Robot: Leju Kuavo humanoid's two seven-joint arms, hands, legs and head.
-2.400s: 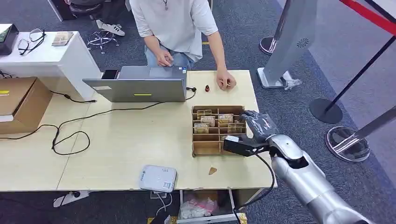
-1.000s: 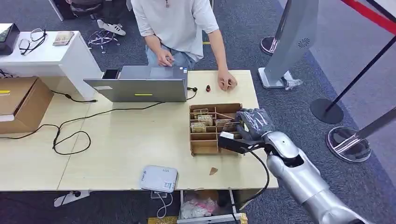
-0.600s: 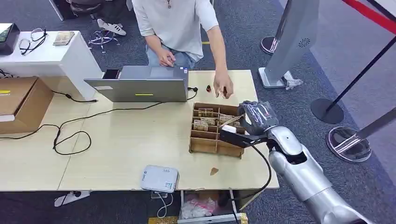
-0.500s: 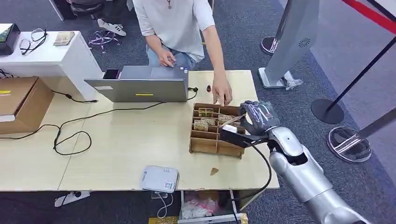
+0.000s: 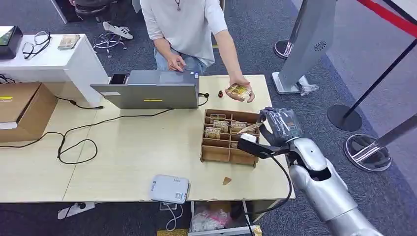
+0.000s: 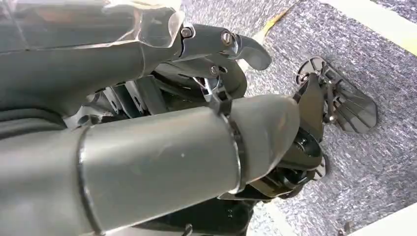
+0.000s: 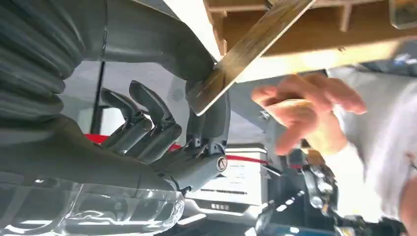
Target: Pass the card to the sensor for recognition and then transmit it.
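Card (image 5: 252, 127) pinched in right hand (image 5: 277, 126)

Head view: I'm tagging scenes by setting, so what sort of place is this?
Probably an office or demo hall: a wooden desk with a laptop and a person seated behind it, grey carpet, and stanchion barriers.

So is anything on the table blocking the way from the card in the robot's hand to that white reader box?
Nothing visible does. The right hand pinches the card above the wooden tray; bare tabletop separates the tray from the reader.
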